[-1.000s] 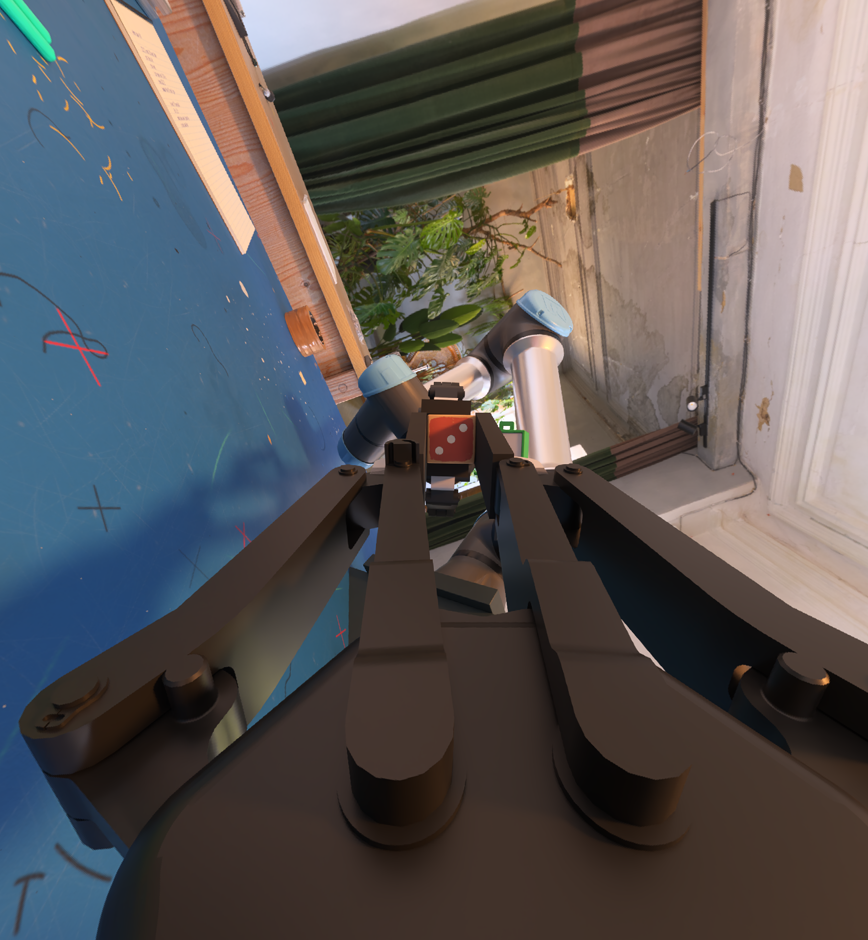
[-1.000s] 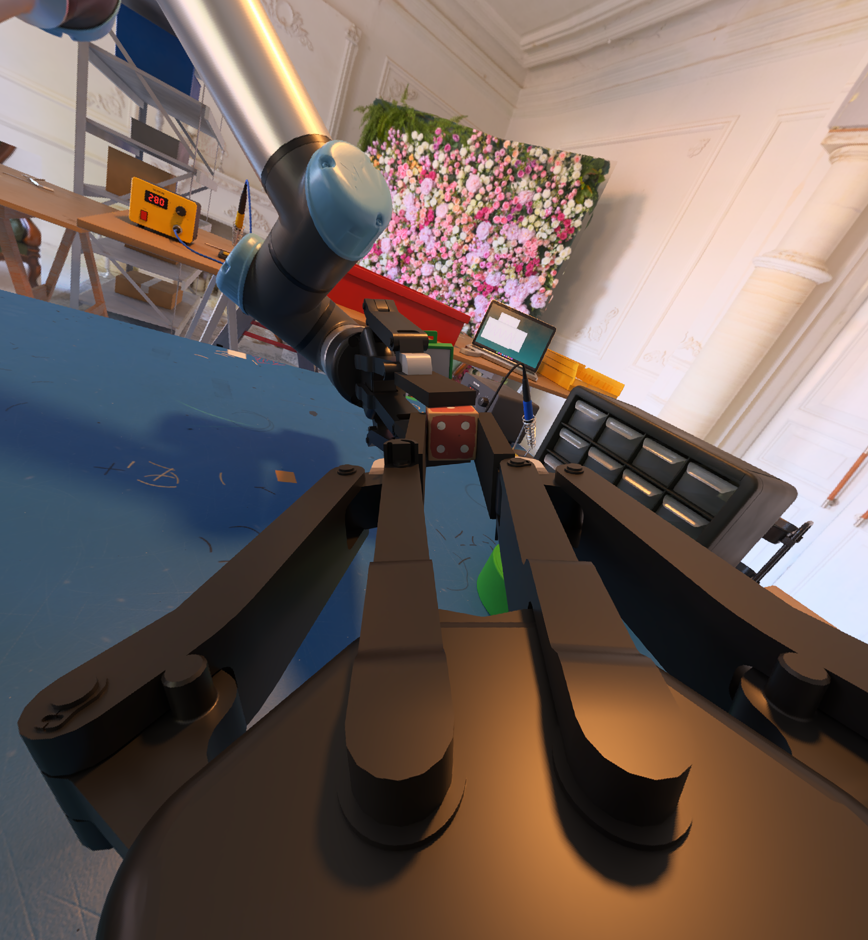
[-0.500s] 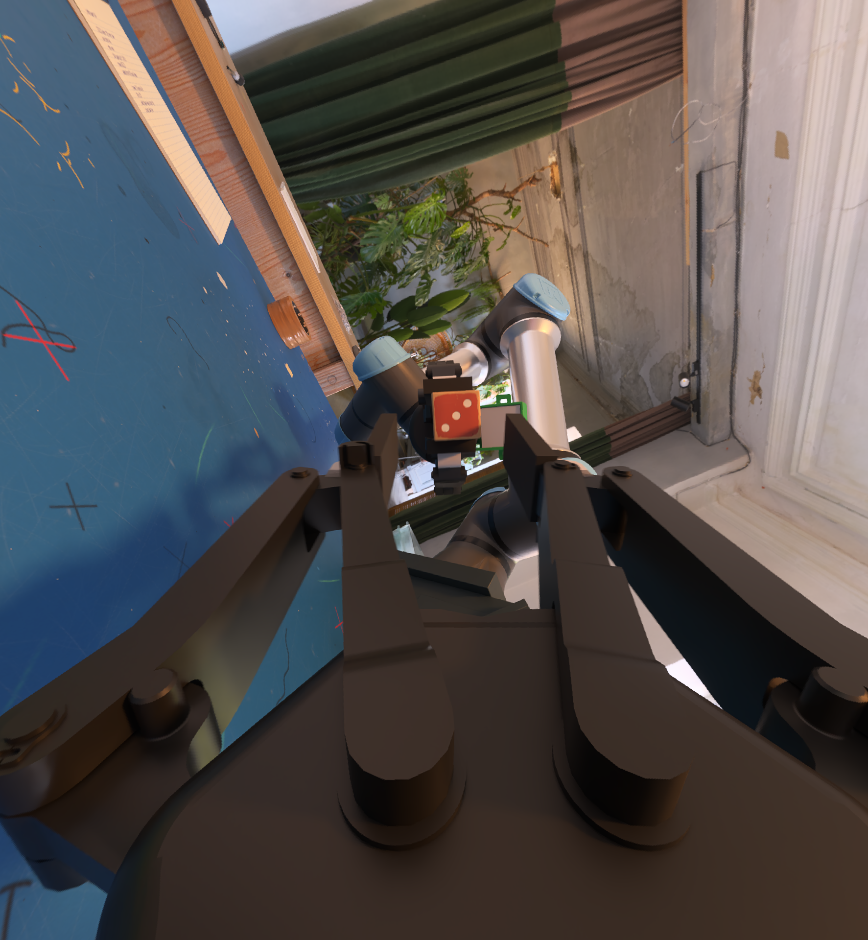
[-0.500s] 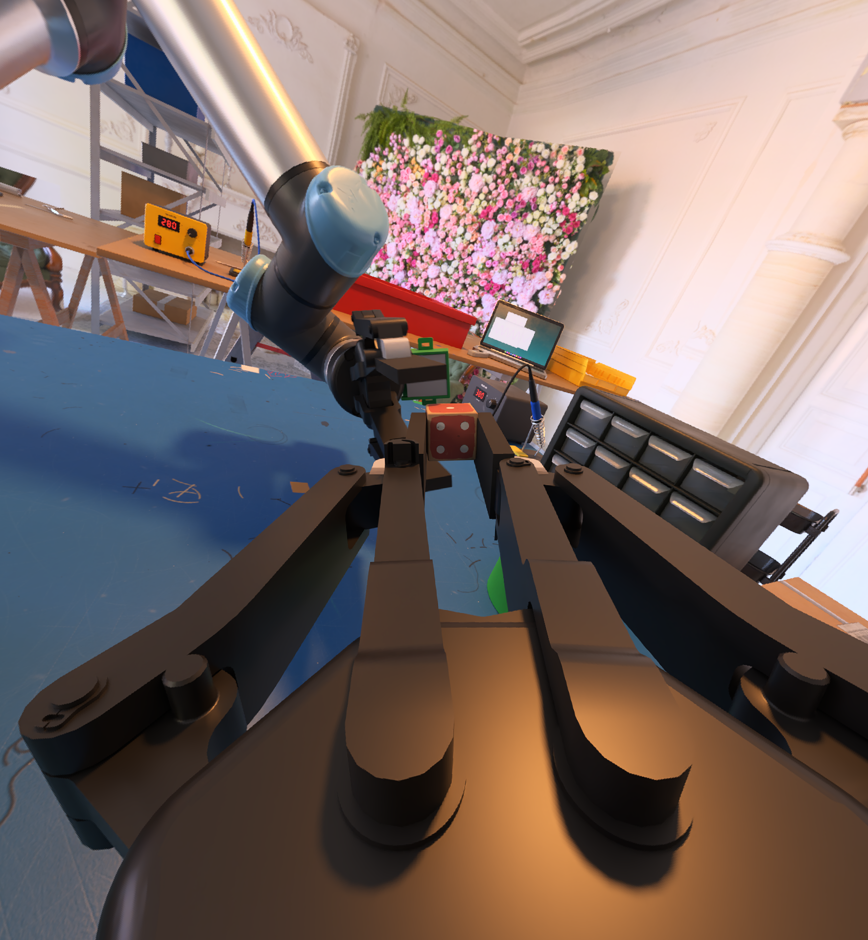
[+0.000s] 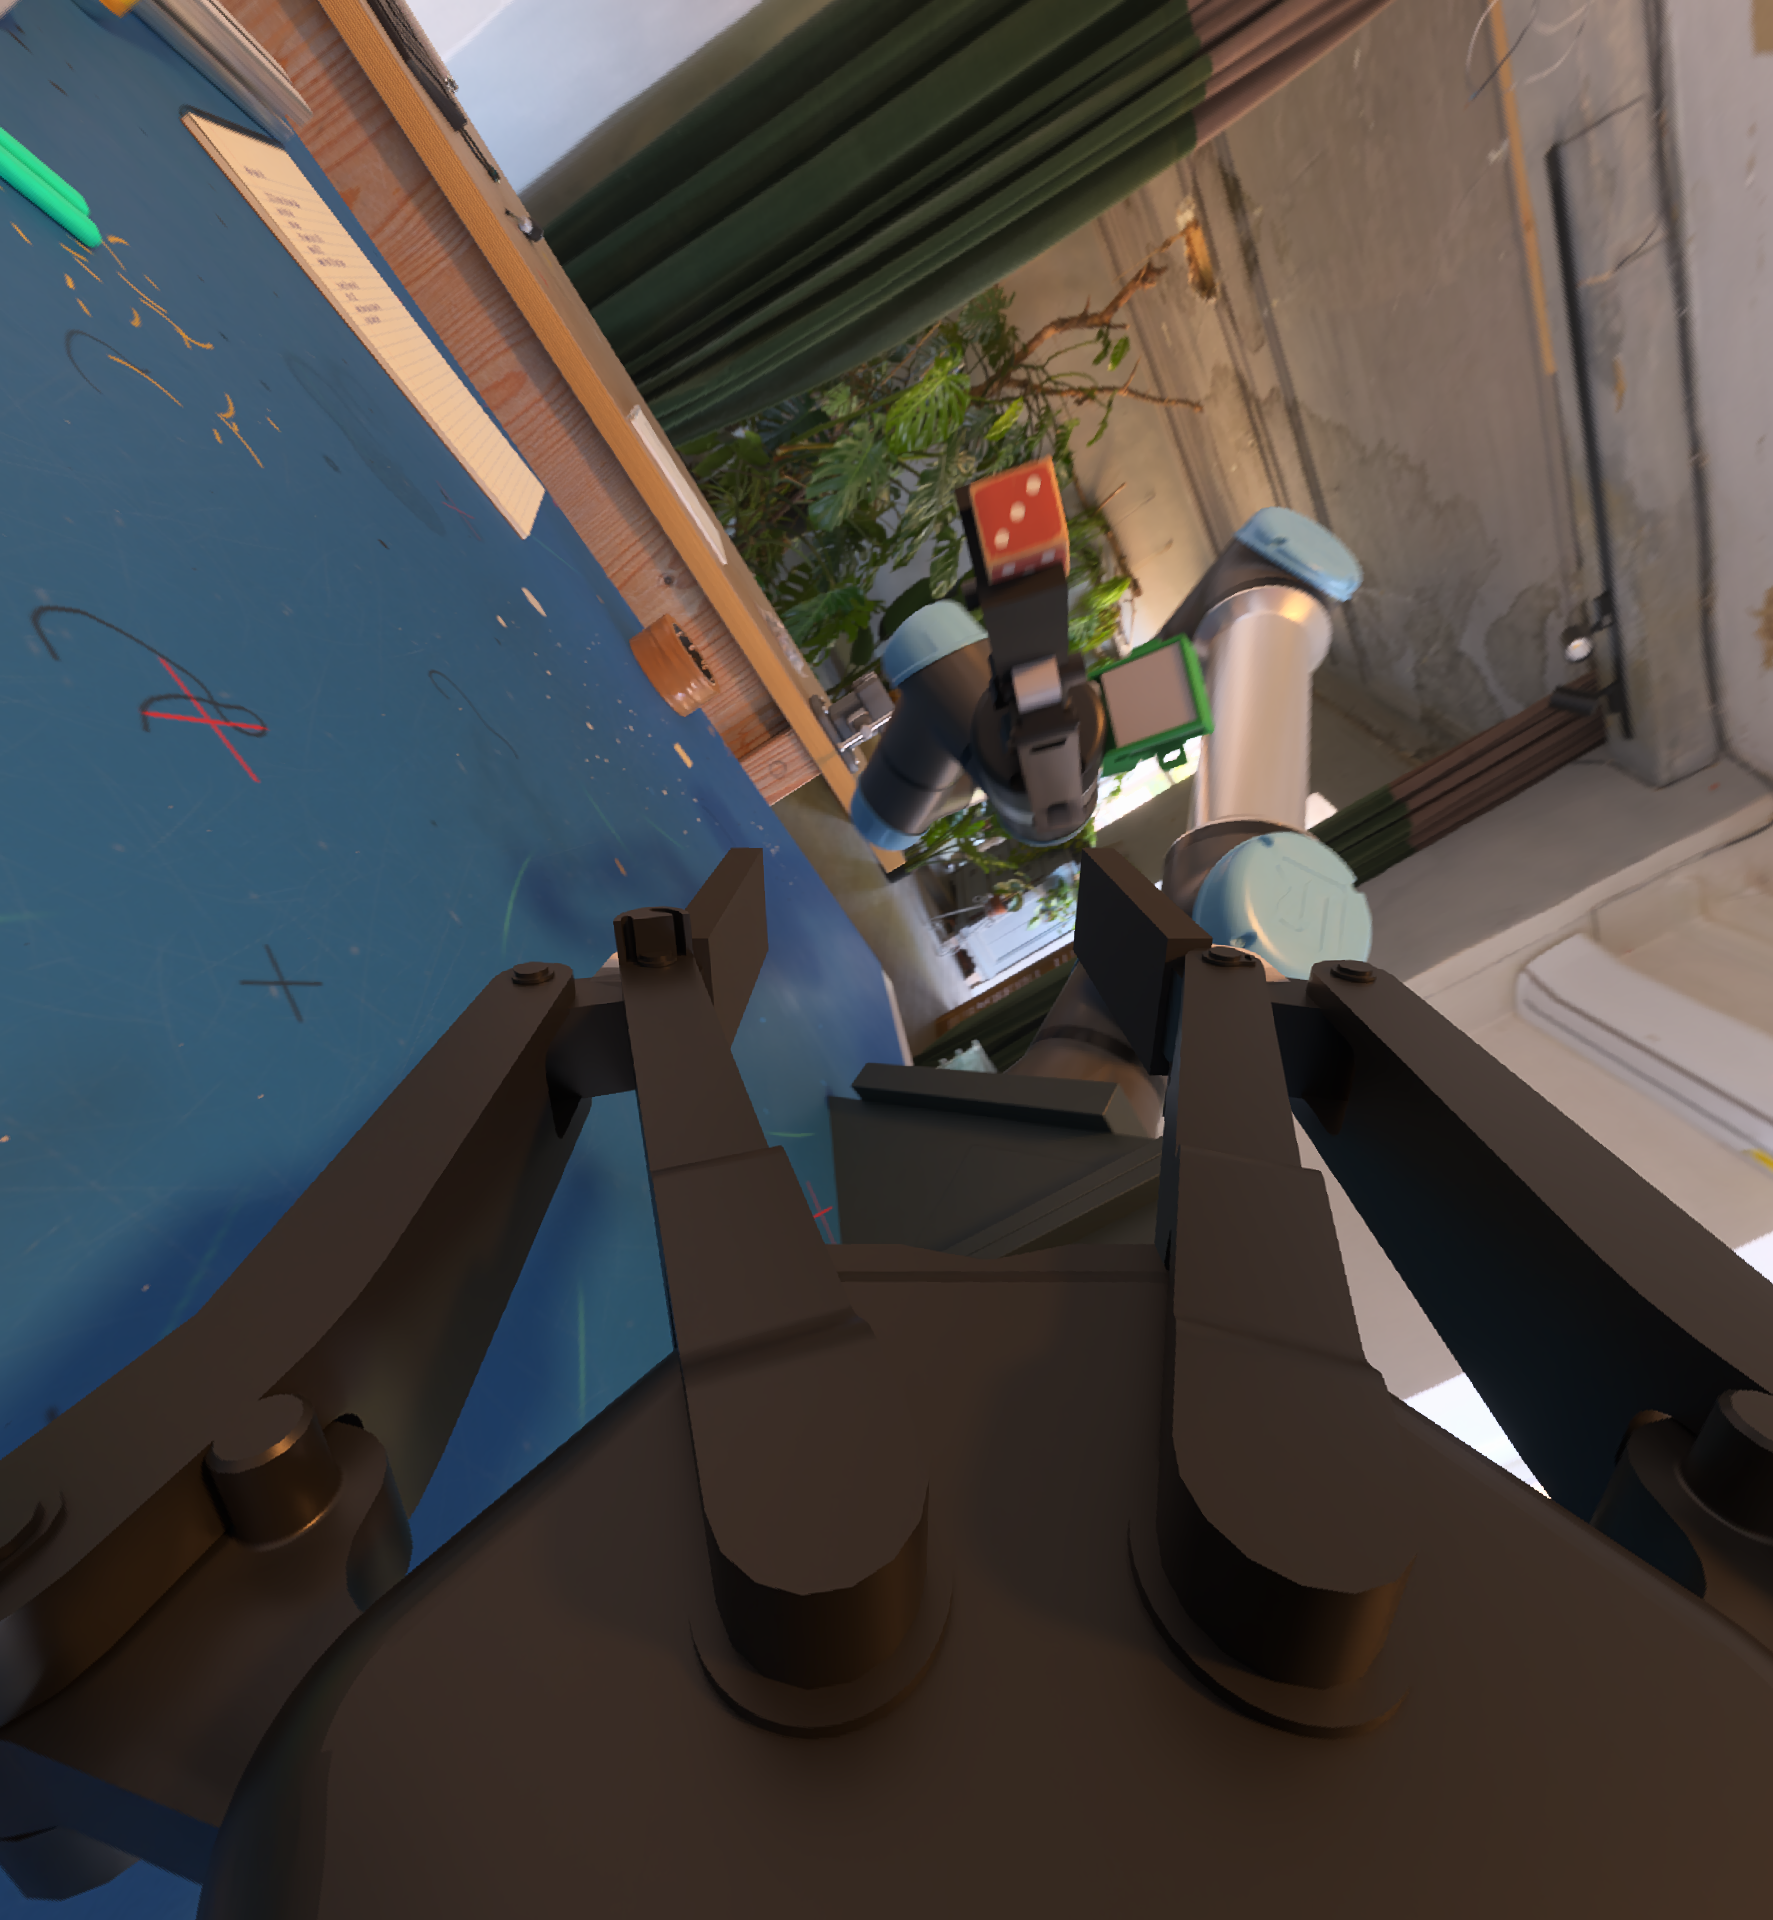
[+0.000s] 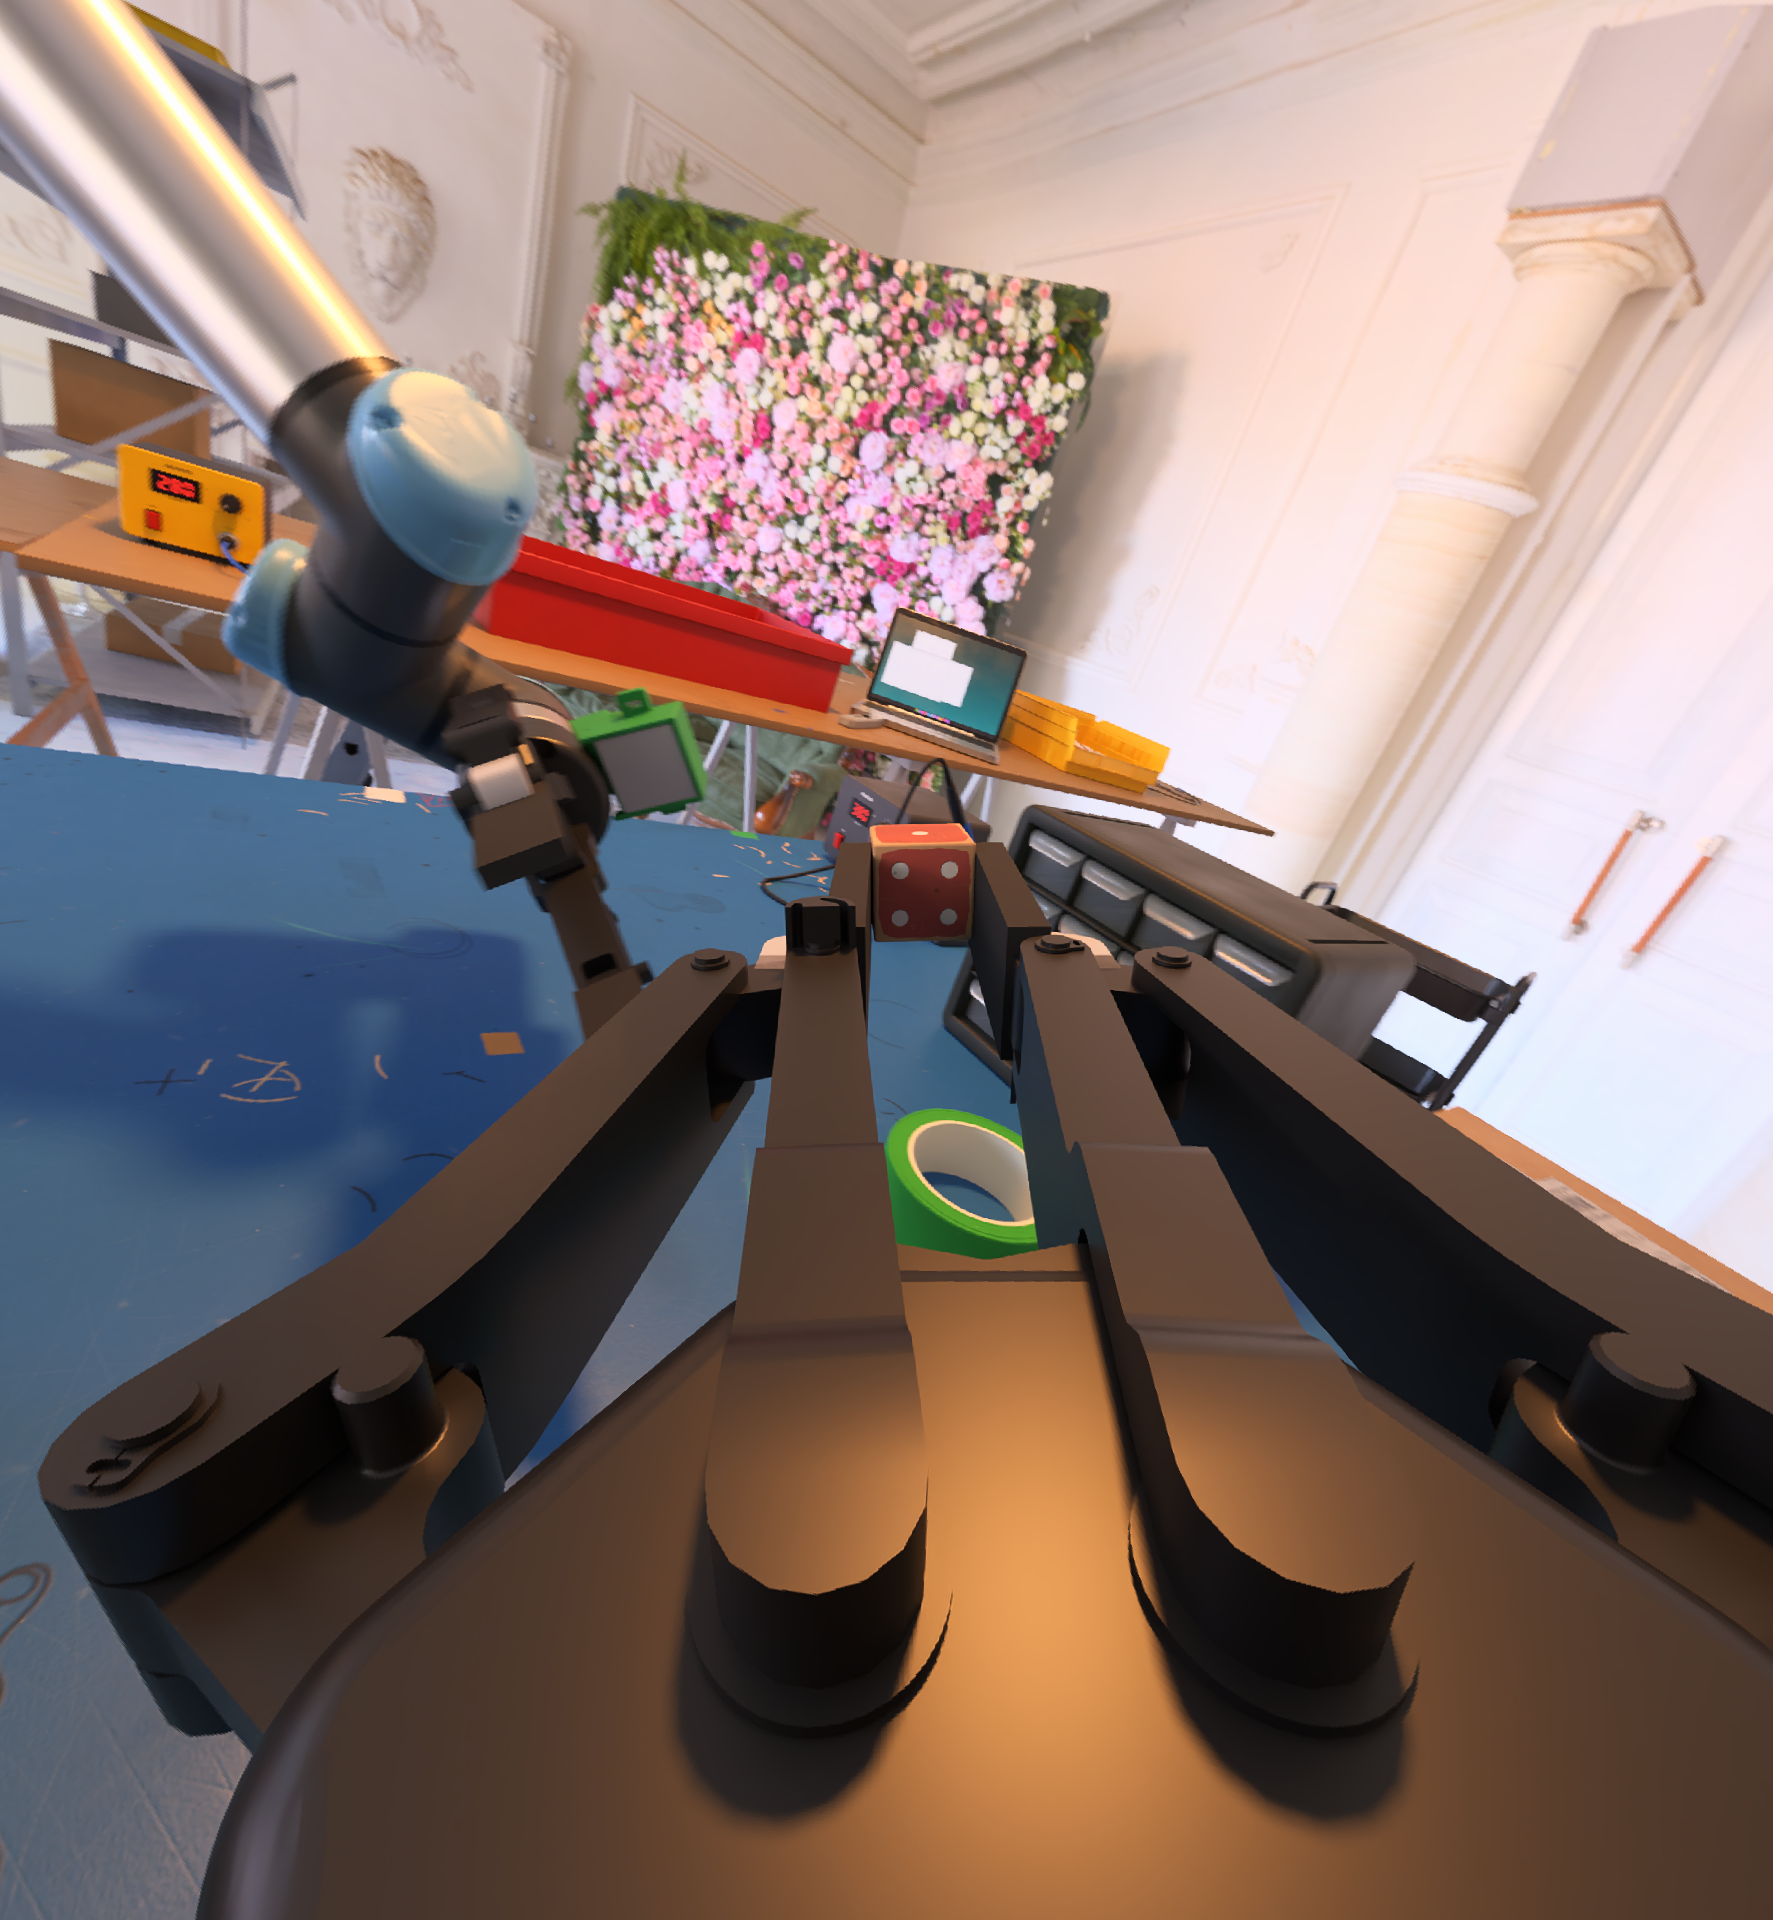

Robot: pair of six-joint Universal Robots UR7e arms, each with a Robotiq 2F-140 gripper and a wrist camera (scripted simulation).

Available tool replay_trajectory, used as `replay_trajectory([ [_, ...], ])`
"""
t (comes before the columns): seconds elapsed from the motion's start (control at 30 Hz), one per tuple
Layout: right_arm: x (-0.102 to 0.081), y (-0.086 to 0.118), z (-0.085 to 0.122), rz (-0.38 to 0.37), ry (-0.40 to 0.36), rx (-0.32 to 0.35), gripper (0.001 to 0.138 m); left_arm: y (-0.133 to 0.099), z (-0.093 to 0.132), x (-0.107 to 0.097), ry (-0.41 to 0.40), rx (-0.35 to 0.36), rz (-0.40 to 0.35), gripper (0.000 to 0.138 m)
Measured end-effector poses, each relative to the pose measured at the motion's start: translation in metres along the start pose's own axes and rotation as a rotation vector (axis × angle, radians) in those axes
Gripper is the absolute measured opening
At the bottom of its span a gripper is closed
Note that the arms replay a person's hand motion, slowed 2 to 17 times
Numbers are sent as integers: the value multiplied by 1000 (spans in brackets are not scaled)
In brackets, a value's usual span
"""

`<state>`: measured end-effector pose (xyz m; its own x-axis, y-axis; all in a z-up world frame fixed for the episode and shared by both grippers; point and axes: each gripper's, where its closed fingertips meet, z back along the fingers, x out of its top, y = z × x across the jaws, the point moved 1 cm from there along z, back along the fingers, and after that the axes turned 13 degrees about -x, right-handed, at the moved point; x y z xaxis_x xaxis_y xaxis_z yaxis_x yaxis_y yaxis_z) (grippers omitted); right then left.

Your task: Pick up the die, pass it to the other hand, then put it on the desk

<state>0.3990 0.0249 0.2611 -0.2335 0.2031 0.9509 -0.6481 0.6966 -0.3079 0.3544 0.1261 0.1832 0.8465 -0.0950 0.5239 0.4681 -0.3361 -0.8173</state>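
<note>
My right gripper (image 6: 923,894) pinches the red die (image 6: 921,881) between its fingers, which hide the die's sides. My left gripper (image 5: 923,914) hangs spread, empty, above the blue table (image 5: 186,831), and its own fingers partly hide the table's near edge.

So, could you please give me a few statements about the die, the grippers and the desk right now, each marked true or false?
1. The right gripper holds the die between its fingers. True.
2. The left gripper is shut on the die. False: it is open and empty, with the die well beyond its fingertips.
3. The die rests on the desk. False: it is held up in the air.
4. A roll of green tape lies on the desk. True.
5. The tape is yellow. False: it is green.
</note>
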Motion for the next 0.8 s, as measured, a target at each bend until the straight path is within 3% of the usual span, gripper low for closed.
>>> replay_trajectory([
  [0.2,15,-42,14,3,84,-83,26,2,10,-23,51,93,-94,76],
  [0.43,20,-97,40,-41,232,-212,26,11,26,-51,113,242,-197,73],
  [0.63,9,-144,66,-86,359,-366,26,21,42,-71,152,372,-266,73],
  [0.8,-14,-174,88,-124,479,-466,26,27,56,-86,182,466,-314,72],
])
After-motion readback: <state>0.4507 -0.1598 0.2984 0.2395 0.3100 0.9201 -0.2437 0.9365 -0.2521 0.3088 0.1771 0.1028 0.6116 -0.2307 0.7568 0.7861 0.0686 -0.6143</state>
